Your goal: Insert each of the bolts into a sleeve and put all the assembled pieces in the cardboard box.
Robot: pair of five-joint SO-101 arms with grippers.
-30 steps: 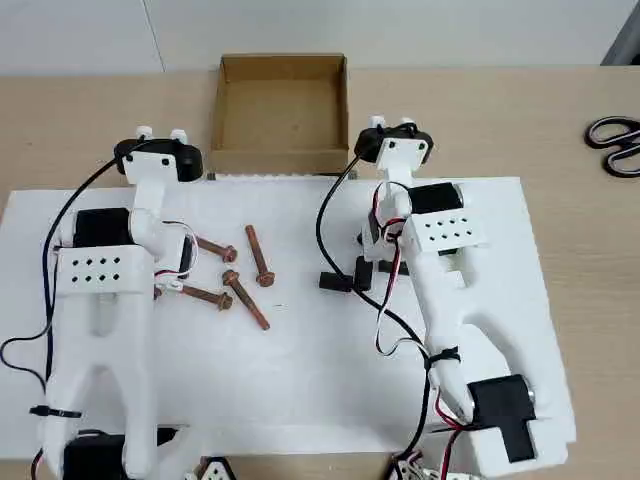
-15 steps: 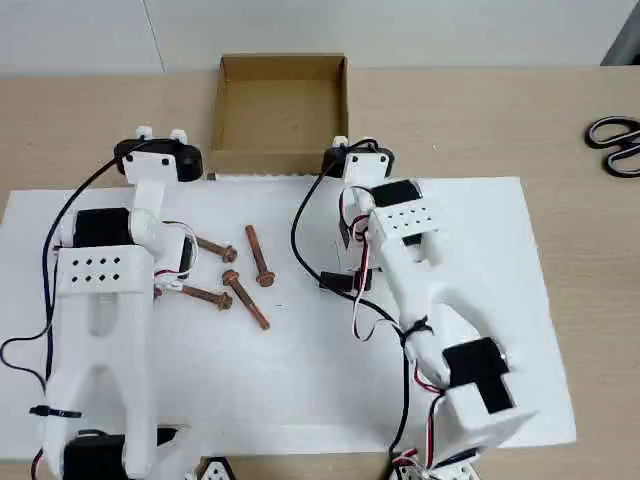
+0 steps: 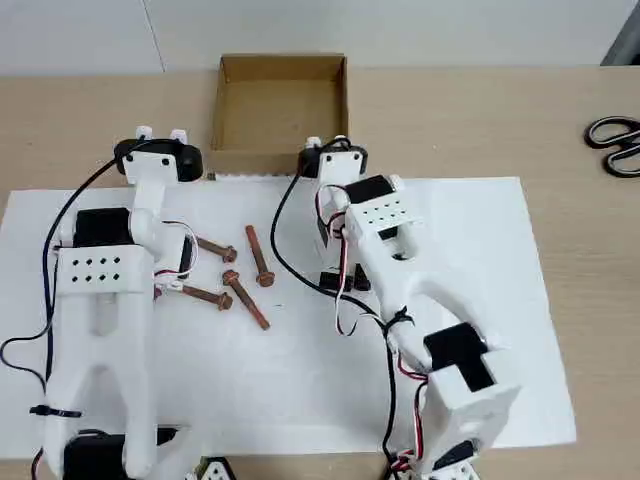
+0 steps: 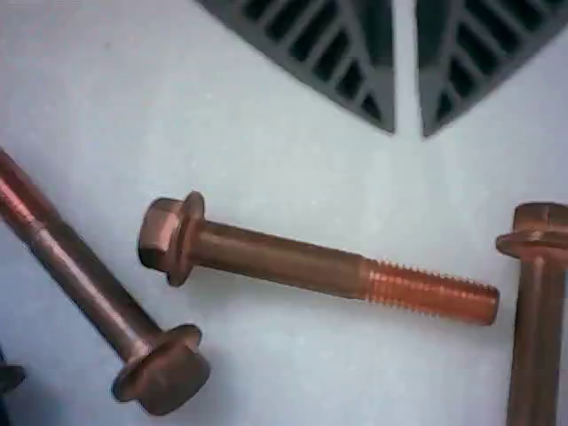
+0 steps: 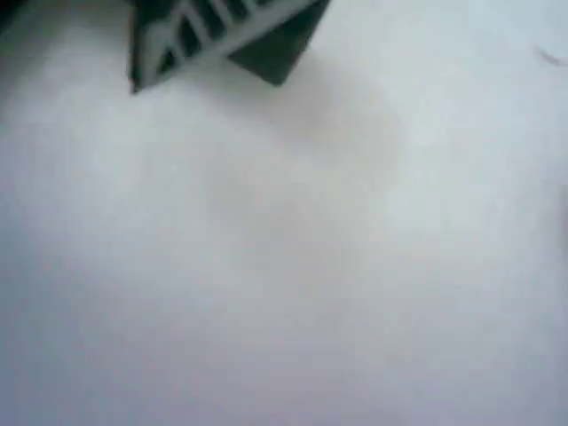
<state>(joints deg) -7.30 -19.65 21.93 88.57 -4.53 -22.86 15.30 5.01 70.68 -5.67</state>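
Several copper bolts (image 3: 258, 255) lie loose on the white sheet, just right of my left arm (image 3: 100, 270). In the left wrist view one bolt (image 4: 311, 266) lies flat below my left gripper (image 4: 406, 115), whose ribbed dark fingertips (image 4: 355, 53) stand almost together with nothing between them. Two more bolts (image 4: 89, 302) lie beside it. Two black sleeves (image 3: 335, 282) lie on the sheet, partly under my right arm (image 3: 375, 215). A blurred dark ribbed piece (image 5: 222, 35) hangs over bare white sheet in the right wrist view. The cardboard box (image 3: 283, 62) stands empty at the back.
The white sheet (image 3: 480, 350) covers most of the wooden table. Scissors (image 3: 615, 145) lie at the far right on the bare wood. Black cables loop from both arms over the sheet.
My right arm has swung to the left, its wrist now close to the box's front right corner. The left arm and the bolts have stayed put.
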